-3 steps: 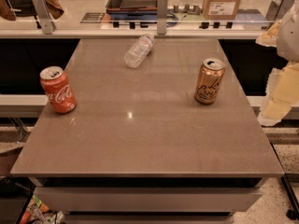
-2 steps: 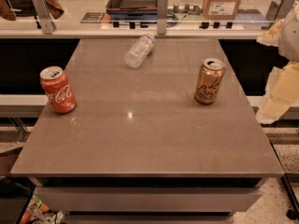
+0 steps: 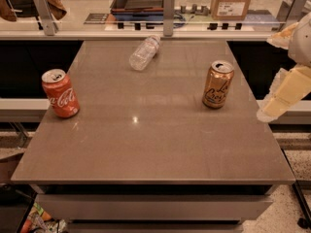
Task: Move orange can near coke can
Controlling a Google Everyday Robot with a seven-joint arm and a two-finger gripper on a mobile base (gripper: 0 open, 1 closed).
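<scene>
At right centre of the frame, the orange can [image 3: 217, 84] stands upright and untouched on the grey table [image 3: 146, 149]. The coke can [image 3: 60, 92] stands upright at the left edge, well apart from it. A clear plastic bottle [image 3: 144, 53] lies on its side near the far edge. The gripper [image 3: 284, 93] hangs off the table's right side; it is fully open. Judged step: approach, before any grasp. The next move calls for reaching leftward to take the orange can by its body.
</scene>
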